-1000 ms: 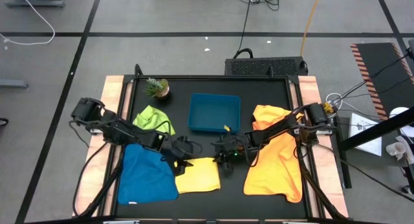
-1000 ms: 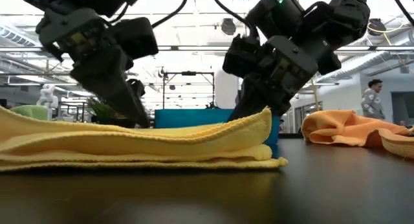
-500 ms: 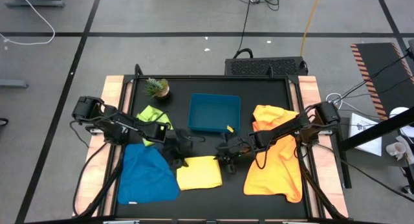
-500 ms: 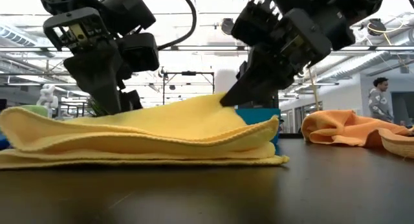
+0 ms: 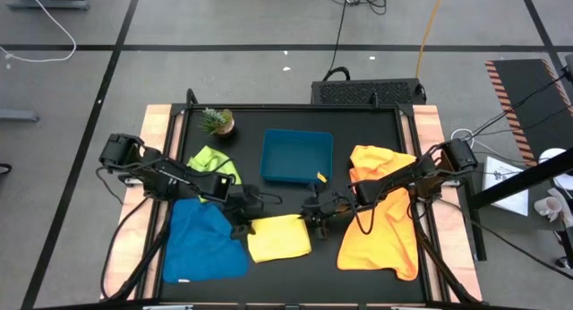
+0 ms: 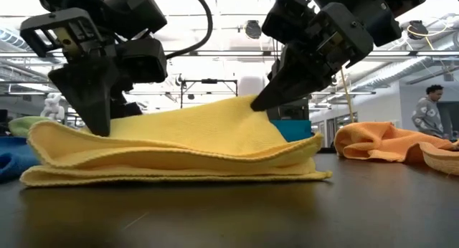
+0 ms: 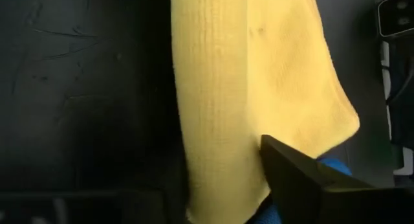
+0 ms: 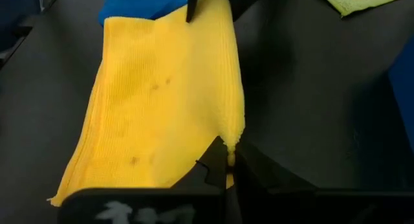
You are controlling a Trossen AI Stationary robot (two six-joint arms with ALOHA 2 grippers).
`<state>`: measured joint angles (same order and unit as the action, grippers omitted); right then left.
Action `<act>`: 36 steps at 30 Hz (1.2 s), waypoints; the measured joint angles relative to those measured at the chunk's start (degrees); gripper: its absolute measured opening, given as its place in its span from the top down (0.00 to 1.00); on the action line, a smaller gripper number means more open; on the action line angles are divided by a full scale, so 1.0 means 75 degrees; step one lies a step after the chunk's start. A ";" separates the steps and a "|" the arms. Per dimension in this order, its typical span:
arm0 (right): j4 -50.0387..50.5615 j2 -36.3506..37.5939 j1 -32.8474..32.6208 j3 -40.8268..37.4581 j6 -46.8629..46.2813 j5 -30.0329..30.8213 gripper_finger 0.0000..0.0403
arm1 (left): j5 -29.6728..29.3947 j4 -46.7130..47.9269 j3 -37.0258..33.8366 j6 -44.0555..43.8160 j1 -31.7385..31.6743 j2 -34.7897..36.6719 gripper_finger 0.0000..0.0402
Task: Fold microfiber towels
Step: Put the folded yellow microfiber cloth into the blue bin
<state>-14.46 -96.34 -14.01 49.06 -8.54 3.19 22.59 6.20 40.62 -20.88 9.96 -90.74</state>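
A folded yellow towel (image 5: pixel 278 238) lies at the table's middle front. My right gripper (image 5: pixel 315 219) is shut on its far right corner. My left gripper (image 5: pixel 241 226) stands open at its far left corner, above the edge of the spread blue towel (image 5: pixel 204 245). In the left wrist view two dark fingers show, one on each side of the yellow towel's folded edge. A crumpled lime green towel (image 5: pixel 215 163) lies behind the blue one. An orange towel is heaped at the right, under my right arm. One of my left gripper's fingers points down onto the yellow towel's left end (image 6: pixel 54 137); whether it bears on the cloth I cannot tell. My right gripper pinches the top layer's corner (image 8: pixel 233 141) between its two fingertips, slanting down from the table's right. That corner (image 6: pixel 252 103) is raised, the top layer slopes up to it, and the layers below stay on the table.
A teal tray (image 5: pixel 296 156) stands just behind the yellow towel, and a small potted plant (image 5: pixel 218 122) at the far left. Wooden rails (image 5: pixel 158 131) border the black table. A person (image 6: pixel 432 108) stands in the room beyond.
My right gripper has risen with the yellow towel's right corner, so the top layer has lifted from flat into a slope. My left gripper has turned at the towel's left end. The whole towel has slid a little toward the table's right edge.
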 joint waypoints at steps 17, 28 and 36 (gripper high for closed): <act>0.1181 0.1512 0.0041 0.0000 0.0196 0.1374 0.99 | -0.1070 0.0012 0.0002 0.1018 -0.0974 0.1535 0.98; 0.1580 0.3181 0.0608 0.0003 0.0464 0.1479 0.99 | -0.2063 0.1165 0.1363 0.2385 -0.1818 0.2517 0.98; 0.2630 0.3917 0.1199 0.0007 0.0283 0.1799 0.99 | -0.2231 0.2733 0.2542 0.3477 -0.2378 0.2364 0.98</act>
<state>5.26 -66.96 -5.02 49.11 -6.42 16.68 5.85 26.69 59.68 5.20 -7.88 -73.01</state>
